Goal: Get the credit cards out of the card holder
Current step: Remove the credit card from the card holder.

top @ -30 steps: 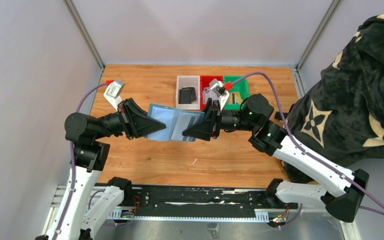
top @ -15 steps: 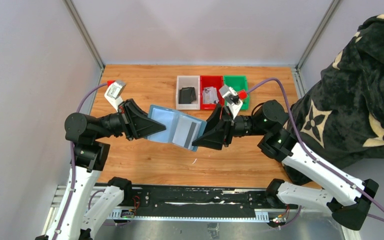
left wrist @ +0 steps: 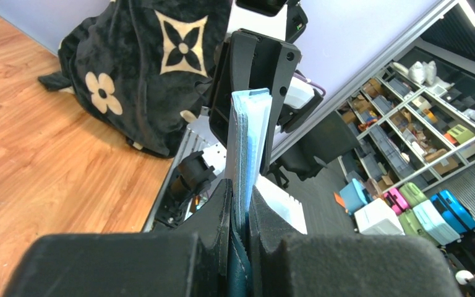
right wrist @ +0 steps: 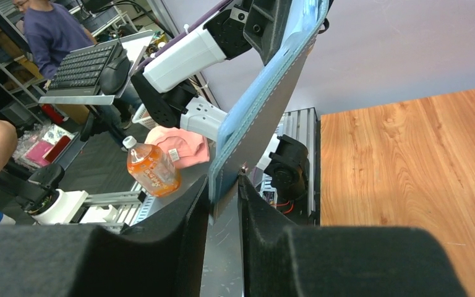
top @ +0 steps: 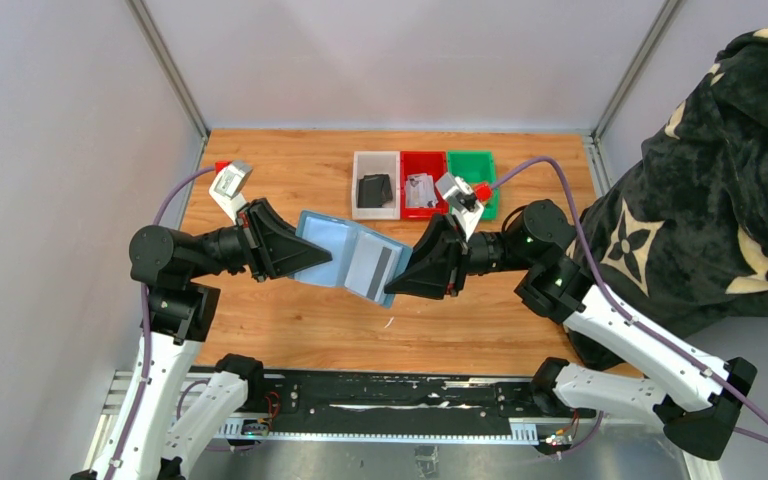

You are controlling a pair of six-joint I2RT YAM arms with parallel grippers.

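Note:
The teal-blue card holder (top: pixel 335 250) hangs open above the table between my two grippers. My left gripper (top: pixel 322 257) is shut on its left half; in the left wrist view (left wrist: pixel 240 198) the holder (left wrist: pixel 247 136) stands edge-on between the pads. My right gripper (top: pixel 394 286) is part open at the lower right corner of the holder; in the right wrist view (right wrist: pixel 222 185) the stitched flap (right wrist: pixel 266 117) runs up from the jaws. A pale grey credit card (top: pixel 372 264) lies in the right half's slot. Whether it has slid out, I cannot tell.
At the back stand a white bin (top: pixel 376 156) with a black wallet (top: pixel 374 190), a red bin (top: pixel 422 156) with small items, and a green bin (top: pixel 474 162). A black flower-patterned blanket (top: pixel 720 180) fills the right side. Grey walls enclose the wooden table (top: pixel 290 180).
Over the last second my right gripper moved right and toward the near edge, pulling the holder's right half down and out. In the last half second almost nothing moved. The left gripper stayed put.

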